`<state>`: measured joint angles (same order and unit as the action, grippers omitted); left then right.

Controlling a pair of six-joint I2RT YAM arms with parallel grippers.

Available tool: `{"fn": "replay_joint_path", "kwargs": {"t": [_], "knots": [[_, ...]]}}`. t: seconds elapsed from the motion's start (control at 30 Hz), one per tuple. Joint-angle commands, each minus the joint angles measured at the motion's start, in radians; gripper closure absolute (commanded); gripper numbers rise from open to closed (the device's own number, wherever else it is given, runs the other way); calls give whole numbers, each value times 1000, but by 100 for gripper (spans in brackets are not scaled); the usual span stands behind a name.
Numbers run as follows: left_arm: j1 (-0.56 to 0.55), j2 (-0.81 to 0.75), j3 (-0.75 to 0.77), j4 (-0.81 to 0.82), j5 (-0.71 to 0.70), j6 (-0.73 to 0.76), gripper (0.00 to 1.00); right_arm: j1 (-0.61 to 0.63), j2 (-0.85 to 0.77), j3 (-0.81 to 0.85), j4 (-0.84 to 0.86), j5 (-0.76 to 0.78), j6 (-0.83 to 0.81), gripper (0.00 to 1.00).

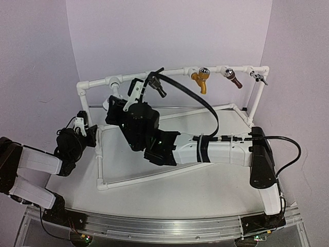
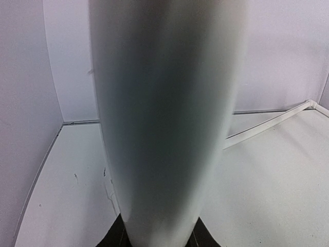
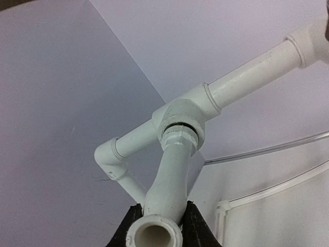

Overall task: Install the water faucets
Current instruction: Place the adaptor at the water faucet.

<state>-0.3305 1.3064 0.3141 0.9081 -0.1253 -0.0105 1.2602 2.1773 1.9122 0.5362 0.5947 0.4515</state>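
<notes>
- top external view, far left: the left gripper (image 1: 80,125) stands at the left upright (image 2: 164,128) of the pipe frame (image 1: 175,72). in the left wrist view that upright fills the gap between the fingers, so the jaws read as clamped on it, bracing the frame.
- hazard: if this clamp slips, the frame can rotate or slide under the turning load, and the thread alignment is lost.
- left of centre: the right gripper (image 3: 157,229) is closed tight on the body of the white faucet (image 3: 172,175). the faucet's threaded end sits in the tee fitting (image 3: 180,110) on the top rail, and a dark ring shows at the joint.
- hazard: the faucet hangs tilted from the tee. turning it off-axis could cross-thread or jam the joint, and smooth plastic may spin inside the fingers.
- centre: the black faucet (image 1: 157,85) hangs at the top rail, just beside the right arm's wrist. whether it is fully seated cannot be told.
- hazard: the right arm's cable (image 1: 205,105) passes close by and could snag its lever.
- right: the gold tap (image 1: 200,80), brown tap (image 1: 232,78) and grey tap (image 1: 259,78) are well apart from both grippers.
</notes>
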Motion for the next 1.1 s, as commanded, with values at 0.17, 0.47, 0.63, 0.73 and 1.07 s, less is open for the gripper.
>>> {"fn": "replay_joint_path", "kwargs": {"t": [0.17,0.47,0.63,0.73,1.07], "knots": [[-46,-7,31,-17,180,-47,100,-50,-81,-14,251,-350,294,60],[-45,-13,31,-24,177,-43,100,-2,-285,-221,-109,-288,-117,2],[-46,-11,33,-25,177,-42,100,50,-339,-191,-283,-308,-631,2],[-45,-10,34,-26,178,-42,100,73,-315,-92,-444,-280,-916,2],[-45,-3,36,-26,179,-40,100,106,-107,186,-561,-22,-1734,2]]}}
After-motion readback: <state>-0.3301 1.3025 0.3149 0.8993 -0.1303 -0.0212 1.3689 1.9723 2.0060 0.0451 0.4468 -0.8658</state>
